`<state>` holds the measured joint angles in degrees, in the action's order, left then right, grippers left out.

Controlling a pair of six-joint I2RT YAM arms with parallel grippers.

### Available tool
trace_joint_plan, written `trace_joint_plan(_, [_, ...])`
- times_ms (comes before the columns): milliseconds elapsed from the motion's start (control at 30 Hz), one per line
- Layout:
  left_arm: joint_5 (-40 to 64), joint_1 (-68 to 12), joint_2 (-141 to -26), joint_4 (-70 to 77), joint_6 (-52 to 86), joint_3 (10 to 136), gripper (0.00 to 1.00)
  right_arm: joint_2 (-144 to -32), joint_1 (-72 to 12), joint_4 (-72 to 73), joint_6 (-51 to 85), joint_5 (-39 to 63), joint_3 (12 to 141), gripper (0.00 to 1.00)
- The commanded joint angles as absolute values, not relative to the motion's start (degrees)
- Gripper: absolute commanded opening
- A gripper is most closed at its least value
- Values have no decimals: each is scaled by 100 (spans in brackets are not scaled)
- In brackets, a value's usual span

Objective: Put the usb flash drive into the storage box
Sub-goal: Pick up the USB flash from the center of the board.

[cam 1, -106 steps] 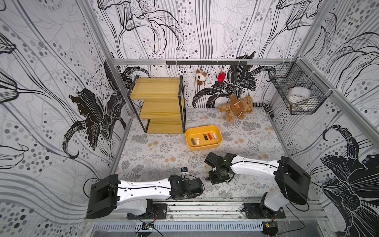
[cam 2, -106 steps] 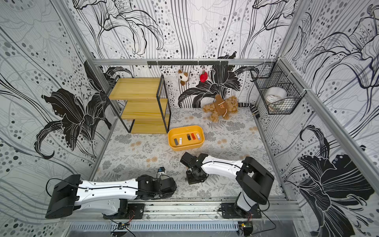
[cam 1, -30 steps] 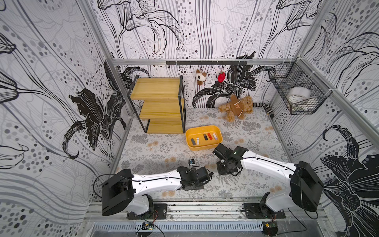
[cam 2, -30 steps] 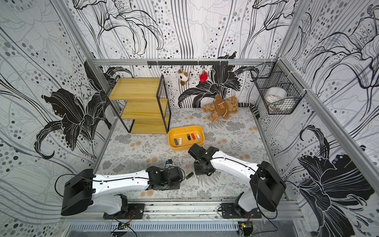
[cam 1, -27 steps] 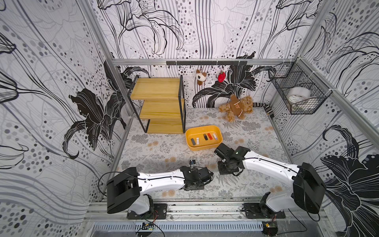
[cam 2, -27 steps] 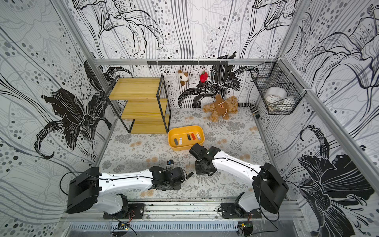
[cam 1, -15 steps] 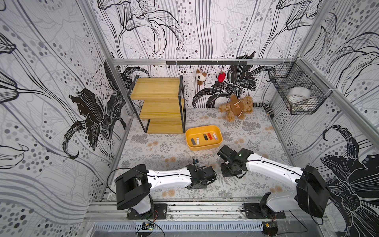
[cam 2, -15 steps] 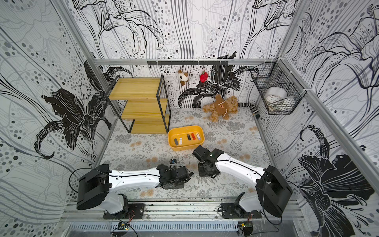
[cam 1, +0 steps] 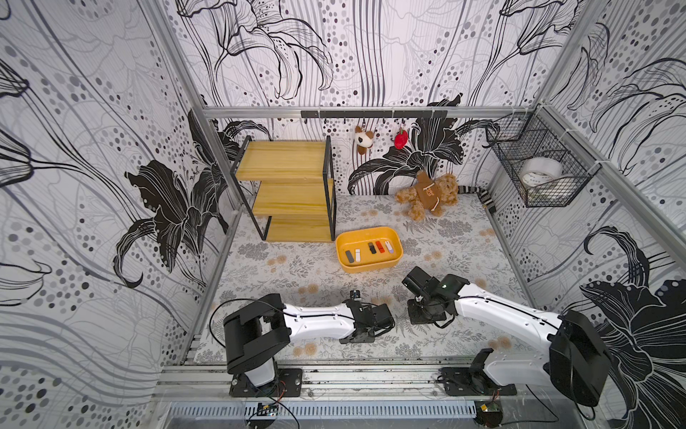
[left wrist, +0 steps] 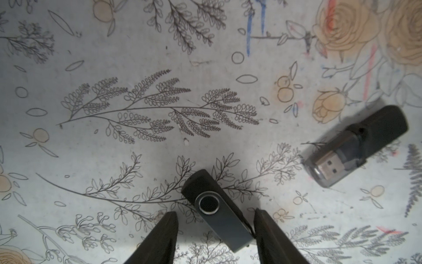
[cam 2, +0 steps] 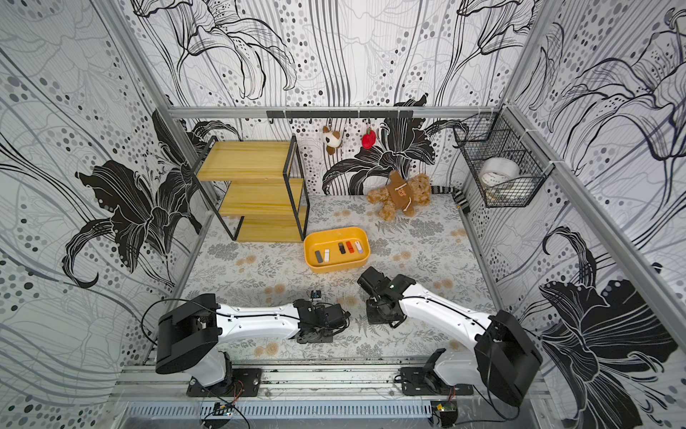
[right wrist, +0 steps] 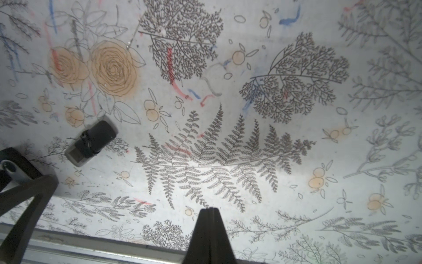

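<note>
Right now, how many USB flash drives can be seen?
7. Five drives lie in the storage box; one swivel drive lies on the mat between the fingers of the left tool; one capped drive lies beside it. Others may hide under the arms.

The storage box (cam 1: 371, 266) is yellow-orange, the mat (left wrist: 137, 57) grey-floral with tan roses, the usb flash drive (left wrist: 219, 214) black, perhaps grey-clad.
</note>
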<state>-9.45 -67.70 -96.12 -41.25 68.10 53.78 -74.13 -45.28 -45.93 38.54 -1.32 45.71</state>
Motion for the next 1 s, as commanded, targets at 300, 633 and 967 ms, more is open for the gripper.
trace_joint_plan(300, [-973,-6595,-9423,-4025,6788,4986,43,-7434,-4500,-4515,3966,30,4540,0])
trace_joint_plan(633, [-864,-6513,-9509,-3789,6672,4905,31,-7652,-4879,-4278,4302,145,4731,0])
trace_joint_plan(967, [-825,-6486,-9111,-3717,6801,4403,4,-8025,-5265,-3771,4914,26,4922,11])
